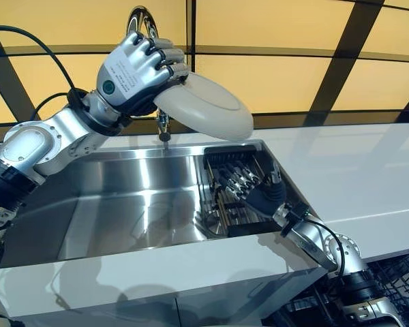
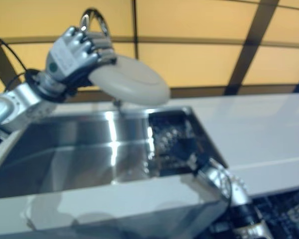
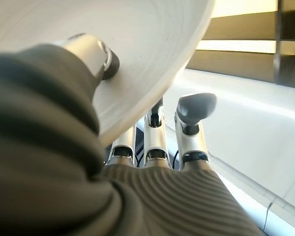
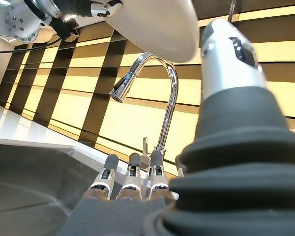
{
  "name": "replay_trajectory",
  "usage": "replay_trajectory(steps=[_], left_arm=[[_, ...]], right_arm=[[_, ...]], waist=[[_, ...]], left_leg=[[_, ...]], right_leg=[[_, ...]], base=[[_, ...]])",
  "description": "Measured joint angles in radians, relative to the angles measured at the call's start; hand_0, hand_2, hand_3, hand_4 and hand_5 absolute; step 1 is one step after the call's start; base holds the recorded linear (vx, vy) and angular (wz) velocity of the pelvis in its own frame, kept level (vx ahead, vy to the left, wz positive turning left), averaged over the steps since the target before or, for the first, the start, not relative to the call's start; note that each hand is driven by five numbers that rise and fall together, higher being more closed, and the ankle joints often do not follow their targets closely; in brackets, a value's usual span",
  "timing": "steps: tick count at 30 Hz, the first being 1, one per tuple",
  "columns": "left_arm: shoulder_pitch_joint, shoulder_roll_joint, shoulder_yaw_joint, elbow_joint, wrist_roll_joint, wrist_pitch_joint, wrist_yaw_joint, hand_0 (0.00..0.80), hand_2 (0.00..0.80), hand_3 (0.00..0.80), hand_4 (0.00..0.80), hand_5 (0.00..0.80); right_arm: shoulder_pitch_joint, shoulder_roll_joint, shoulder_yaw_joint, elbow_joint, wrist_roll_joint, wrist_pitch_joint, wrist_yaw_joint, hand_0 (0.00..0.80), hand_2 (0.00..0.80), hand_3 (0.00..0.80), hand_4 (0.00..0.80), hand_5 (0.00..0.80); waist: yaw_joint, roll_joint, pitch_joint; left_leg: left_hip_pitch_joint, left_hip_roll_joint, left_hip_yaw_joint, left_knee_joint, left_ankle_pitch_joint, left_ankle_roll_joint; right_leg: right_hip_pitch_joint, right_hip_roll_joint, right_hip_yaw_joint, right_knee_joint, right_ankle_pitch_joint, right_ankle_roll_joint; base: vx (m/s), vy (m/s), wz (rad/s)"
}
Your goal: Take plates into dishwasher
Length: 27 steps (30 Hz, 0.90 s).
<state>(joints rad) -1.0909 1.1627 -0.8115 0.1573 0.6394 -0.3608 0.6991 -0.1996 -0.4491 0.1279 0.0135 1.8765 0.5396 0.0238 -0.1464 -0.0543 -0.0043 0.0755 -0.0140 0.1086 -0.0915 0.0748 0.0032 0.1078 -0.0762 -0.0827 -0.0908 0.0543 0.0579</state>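
My left hand is shut on a white plate and holds it tilted in the air above the back of the steel sink, just in front of the faucet. In the left wrist view the thumb presses on the plate's face and the fingers reach under its rim. My right hand is open and empty, low in the sink's right side over a black rack. Its straight fingers show in the right wrist view, with the plate above.
A white counter runs to the right of the sink. A dark wire dishwasher rack shows below the counter at the lower right. The curved faucet stands behind the sink against a yellow panelled wall.
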Motion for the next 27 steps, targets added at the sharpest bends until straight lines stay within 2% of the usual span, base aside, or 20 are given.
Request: replay_trajectory(steps=[5, 12, 22, 27], left_arm=[[0.000, 0.022, 0.000, 0.024, 0.000, -0.018, 0.000, 0.800, 0.800, 0.800, 0.800, 0.800], [0.000, 0.035, 0.000, 0.064, 0.000, -0.048, 0.010, 0.800, 0.800, 0.800, 0.800, 0.800], [0.000, -0.001, -0.001, 0.066, 0.000, -0.063, 0.012, 0.800, 0.800, 0.800, 0.800, 0.800], [-0.017, -0.019, -0.036, 0.063, 0.000, -0.064, 0.015, 0.800, 0.800, 0.800, 0.800, 0.800]], right_arm=[[0.000, -0.014, -0.047, -0.012, 0.003, -0.034, 0.030, 0.000, 0.000, 0.000, 0.000, 0.000], [0.000, -0.041, -0.078, -0.058, 0.021, -0.043, 0.059, 0.000, 0.000, 0.000, 0.000, 0.000], [-0.033, -0.041, -0.075, -0.065, 0.022, -0.054, 0.054, 0.000, 0.000, 0.000, 0.000, 0.000], [-0.061, -0.036, -0.072, -0.065, 0.023, -0.055, 0.026, 0.000, 0.000, 0.000, 0.000, 0.000]], waist=[[-0.001, 0.001, 0.001], [-0.001, 0.008, 0.004], [-0.001, 0.013, 0.002], [-0.001, 0.018, -0.002]], left_leg=[[0.000, 0.000, 0.004, 0.000, 0.000, 0.000], [0.000, 0.004, 0.020, 0.000, -0.002, -0.003], [0.002, 0.005, 0.021, 0.000, -0.003, -0.004], [0.002, 0.005, 0.020, 0.000, -0.003, -0.004]], right_leg=[[-0.001, 0.000, 0.002, 0.000, 0.000, 0.000], [-0.008, 0.002, 0.016, 0.000, 0.001, -0.001], [-0.006, 0.004, 0.017, 0.000, 0.002, -0.002], [-0.006, 0.004, 0.017, 0.000, 0.002, -0.002]], base=[[0.000, 0.000, 0.00], [-0.010, 0.006, -0.05], [0.000, 0.001, -0.01], [0.000, 0.000, 0.00]])
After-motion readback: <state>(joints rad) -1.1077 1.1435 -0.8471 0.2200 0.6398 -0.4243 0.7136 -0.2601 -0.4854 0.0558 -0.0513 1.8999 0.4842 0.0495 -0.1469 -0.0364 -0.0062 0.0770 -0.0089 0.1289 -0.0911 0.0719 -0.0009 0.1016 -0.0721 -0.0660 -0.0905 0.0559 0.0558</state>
